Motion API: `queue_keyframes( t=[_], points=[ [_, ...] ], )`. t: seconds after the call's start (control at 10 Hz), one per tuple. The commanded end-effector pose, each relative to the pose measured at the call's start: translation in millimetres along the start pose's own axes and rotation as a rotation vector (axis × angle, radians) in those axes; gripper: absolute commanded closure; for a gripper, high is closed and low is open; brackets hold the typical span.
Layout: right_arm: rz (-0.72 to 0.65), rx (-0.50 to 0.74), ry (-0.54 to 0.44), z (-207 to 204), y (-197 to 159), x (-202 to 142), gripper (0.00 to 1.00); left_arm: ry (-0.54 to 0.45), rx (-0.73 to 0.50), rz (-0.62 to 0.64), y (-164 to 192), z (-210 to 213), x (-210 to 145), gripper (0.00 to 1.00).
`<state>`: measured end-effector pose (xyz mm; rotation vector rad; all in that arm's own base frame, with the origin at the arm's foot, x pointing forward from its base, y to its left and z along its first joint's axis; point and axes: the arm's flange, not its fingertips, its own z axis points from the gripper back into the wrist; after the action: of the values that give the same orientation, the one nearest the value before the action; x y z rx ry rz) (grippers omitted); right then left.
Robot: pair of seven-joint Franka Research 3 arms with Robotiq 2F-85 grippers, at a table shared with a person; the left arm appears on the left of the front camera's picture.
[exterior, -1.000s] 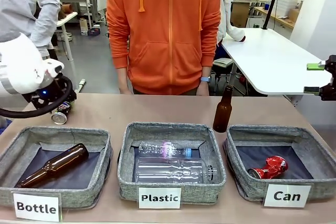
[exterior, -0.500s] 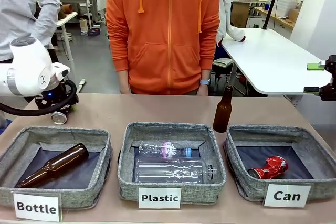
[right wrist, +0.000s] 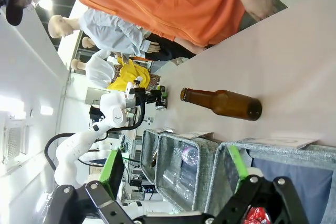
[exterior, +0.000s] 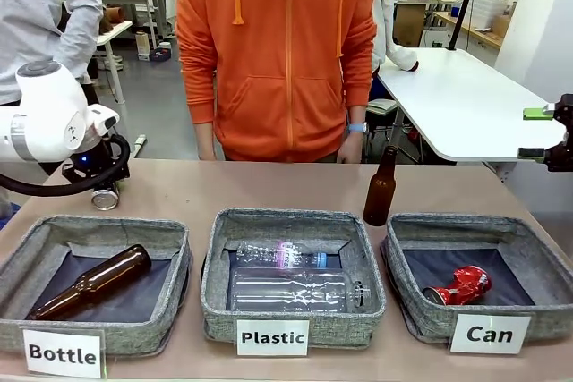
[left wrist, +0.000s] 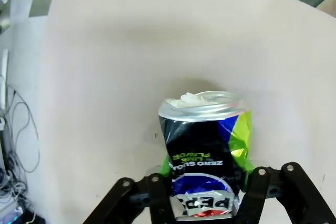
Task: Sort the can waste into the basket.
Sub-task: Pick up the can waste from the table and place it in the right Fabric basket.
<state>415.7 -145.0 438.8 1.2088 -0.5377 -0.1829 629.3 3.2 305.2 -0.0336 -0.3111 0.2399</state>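
Can (left wrist: 202, 129) on table (left wrist: 115, 56), pinched between left claw (left wrist: 205, 167) pads; right claw (right wrist: 174, 167) spread open.

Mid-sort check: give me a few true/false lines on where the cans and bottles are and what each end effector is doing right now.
1. The red can lies inside the Can basket. True.
2. The black can is in that basket as well. False: the black can is on the table at the robot's far left, gripped between the fingers of the left end effector.
3. The right end effector is open and holds nothing. True.
4. Both brown bottles lie in the Bottle basket. False: one brown bottle lies in the Bottle basket; the second brown bottle stands upright on the table by the Can basket's far left corner.
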Motion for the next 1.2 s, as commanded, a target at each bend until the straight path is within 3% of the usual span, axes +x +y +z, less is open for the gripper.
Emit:
queue_keyframes(
  t=[0.0, 0.2, 0.4, 0.6, 0.9, 1.0, 1.1],
  points=[
    [0.021, 0.004, 0.005, 2.0, 1.2, 0.6, 0.00, -0.026, -0.016, -0.004, -0.4, 4.0, -7.2, 0.95],
    [0.021, 0.004, 0.005, 2.0, 1.2, 0.6, 0.00, -0.087, -0.093, 0.023, 11.5, 31.5, -3.2, 1.00],
    [0.021, 0.004, 0.005, 2.0, 1.2, 0.6, 0.00, -0.061, -0.233, -0.032, 29.9, 83.5, -11.7, 1.00],
    [0.021, 0.004, 0.005, 2.0, 1.2, 0.6, 0.00, 0.094, -0.529, -0.310, 66.0, 180.4, -63.4, 1.00],
    [0.021, 0.004, 0.005, 2.0, 1.2, 0.6, 0.00, 0.057, -0.606, -0.626, 109.8, 251.9, -158.9, 1.00],
    [0.021, 0.004, 0.005, 2.0, 1.2, 0.6, 0.00, -0.059, -0.577, -0.615, 114.9, 255.8, -176.3, 1.00],
    [0.021, 0.004, 0.005, 2.0, 1.2, 0.6, 0.00, -0.068, -0.553, -0.618, 115.5, 256.6, -175.8, 1.00]
  ],
)
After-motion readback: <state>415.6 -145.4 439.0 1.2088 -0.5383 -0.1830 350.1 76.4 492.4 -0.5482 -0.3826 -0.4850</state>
